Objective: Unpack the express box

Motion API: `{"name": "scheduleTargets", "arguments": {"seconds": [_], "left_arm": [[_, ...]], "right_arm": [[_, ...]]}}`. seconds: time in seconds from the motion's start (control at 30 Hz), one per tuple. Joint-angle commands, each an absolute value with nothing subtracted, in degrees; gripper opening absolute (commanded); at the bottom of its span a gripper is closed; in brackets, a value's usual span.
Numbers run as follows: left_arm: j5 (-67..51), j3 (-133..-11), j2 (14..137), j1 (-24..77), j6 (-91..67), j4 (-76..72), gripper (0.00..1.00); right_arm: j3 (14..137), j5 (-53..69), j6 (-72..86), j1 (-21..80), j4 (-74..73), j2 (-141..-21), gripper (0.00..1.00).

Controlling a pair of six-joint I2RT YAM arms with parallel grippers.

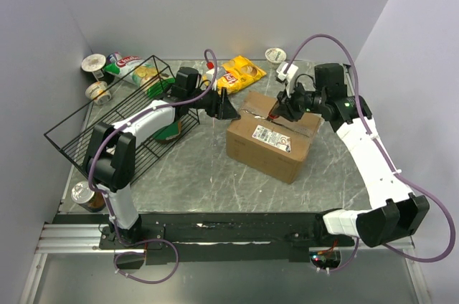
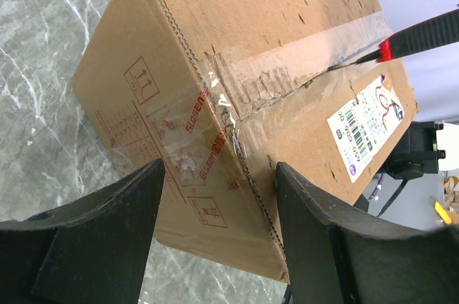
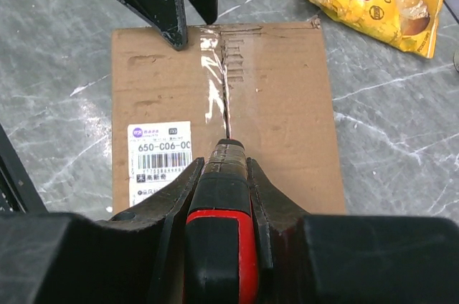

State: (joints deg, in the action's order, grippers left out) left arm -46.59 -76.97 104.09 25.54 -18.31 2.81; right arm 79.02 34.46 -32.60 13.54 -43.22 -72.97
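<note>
Though its blade (image 3: 228, 134) is unclear, right gripper (image 3: 224, 164) clamps cutter (image 3: 219, 247) | left gripper (image 2: 221, 175) apart at express box (image 2: 272, 24)

A robot lab test cell: bare walls (image 1: 215, 3) enclosing a marbled counter (image 1: 201, 182), metal mounting rail (image 1: 72, 236) along the frame's bottom.

Marble table (image 1: 193, 178): express box (image 1: 267, 148), basket (image 1: 75, 150), chips (image 1: 242, 73)

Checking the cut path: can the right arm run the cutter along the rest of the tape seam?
Probably yes. The right gripper holds the cutter on the express box, its tape seam bare ahead. The open left gripper sits at the far edge beside the seam, so the end looks tight.
</note>
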Motion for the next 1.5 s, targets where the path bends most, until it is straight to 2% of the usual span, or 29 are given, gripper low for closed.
{"name": "scheduleTargets", "arguments": {"seconds": [0.0, 1.0, 1.47], "left_arm": [[-33.84, -74.71, 109.16, 24.43, -12.83, 10.63, 0.67], [-33.58, -74.27, 109.69, 25.31, -12.22, 10.81, 0.66], [-32.43, -74.62, 110.13, 25.58, -10.81, 11.87, 0.64]], "right_arm": [[82.35, 32.96, -35.33, 11.43, -51.67, -69.44, 0.00], [82.35, 33.49, -42.89, 3.34, -61.08, -64.42, 0.00], [80.16, 34.89, -48.60, -3.86, -64.77, -61.79, 0.00]]}}
